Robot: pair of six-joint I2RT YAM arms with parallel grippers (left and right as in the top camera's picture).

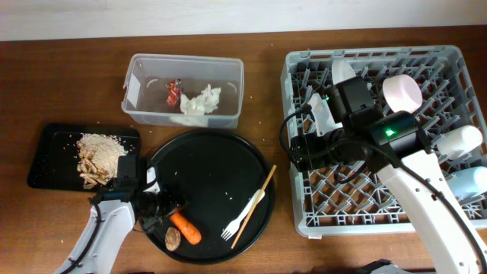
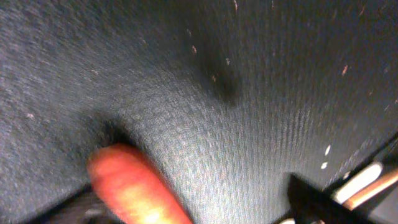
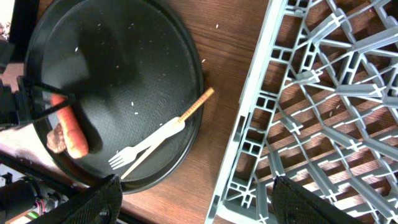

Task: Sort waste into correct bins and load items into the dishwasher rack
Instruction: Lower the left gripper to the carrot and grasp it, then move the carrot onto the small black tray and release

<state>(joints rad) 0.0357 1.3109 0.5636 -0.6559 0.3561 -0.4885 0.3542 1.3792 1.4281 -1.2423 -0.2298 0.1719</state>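
Observation:
An orange carrot (image 1: pixel 185 227) and a small brown lump (image 1: pixel 173 239) lie at the front left of the large round black tray (image 1: pixel 213 164). My left gripper (image 1: pixel 163 213) is open low over the tray, and the carrot (image 2: pixel 137 190) lies between its fingers (image 2: pixel 193 208), close to the left one. A white fork (image 1: pixel 242 217) and a wooden stick (image 1: pixel 256 204) lie at the tray's right. My right gripper (image 3: pixel 205 205) is open and empty above the left edge of the grey rack (image 1: pixel 380 221). The rack holds a white plate (image 1: pixel 340 72), pink bowl (image 1: pixel 402 93), white cup (image 1: pixel 460 139) and light blue cup (image 1: pixel 468 183).
The clear tub (image 1: pixel 228 68) at the back holds a red wrapper (image 1: pixel 174 92) and white tissue (image 1: pixel 201 103). The shallow black tray (image 1: pixel 46 152) at the left holds rice scraps (image 1: pixel 99 156). The right wrist view shows carrot (image 3: pixel 71 127), fork (image 3: pixel 146 146) and stick (image 3: pixel 186 115).

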